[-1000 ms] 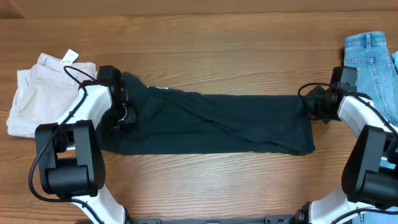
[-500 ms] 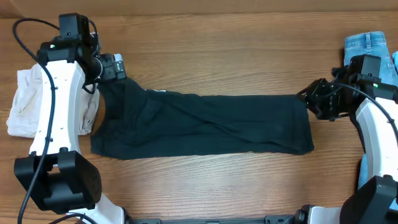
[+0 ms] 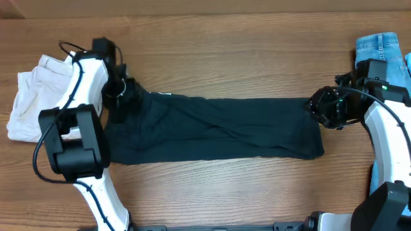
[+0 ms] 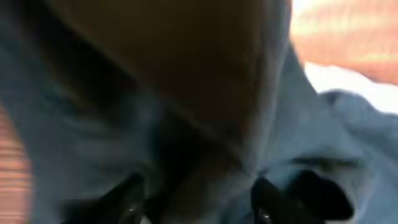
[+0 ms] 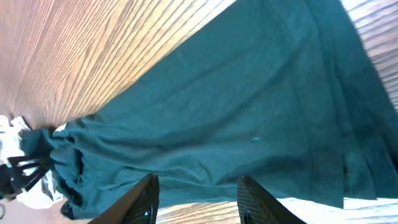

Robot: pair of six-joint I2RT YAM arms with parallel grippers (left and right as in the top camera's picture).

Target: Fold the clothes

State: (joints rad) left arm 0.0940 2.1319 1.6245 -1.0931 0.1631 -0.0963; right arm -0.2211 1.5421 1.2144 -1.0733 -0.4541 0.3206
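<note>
Looks roughly midway. Finds the T-shirt [image 3: 218,128] laid as one long, narrow band across the middle of the table [image 3: 225,38], its left end beside the beige shorts [image 3: 32,102] near the left edge, its right end short of the jeans [image 3: 379,54] at the far right corner. Seems doubled lengthwise already, though not smooth: creased, with a diagonal ridge running across it, and showing no lettering beyond a small pale speck on the far edge near the left end. Leaves, on this reading, the crosswise folds: bringing one end over the other, then squaring the bundle. At the left end, shows the left gripper [image 3: 125,96] down on the cloth's far corner; in the blurred wrist view, shows the left fingertips [image 4: 127,199] apart with dark cloth bunched close around them, so cannot tell whether pinching it or merely standing over it. At the right end, shows the right gripper [image 3: 319,109] at the cloth's far corner, right fingertips [image 5: 146,196] spread with nothing between them, the cloth lying below unheld. Suggests no crosswise fold begun yet.
</note>
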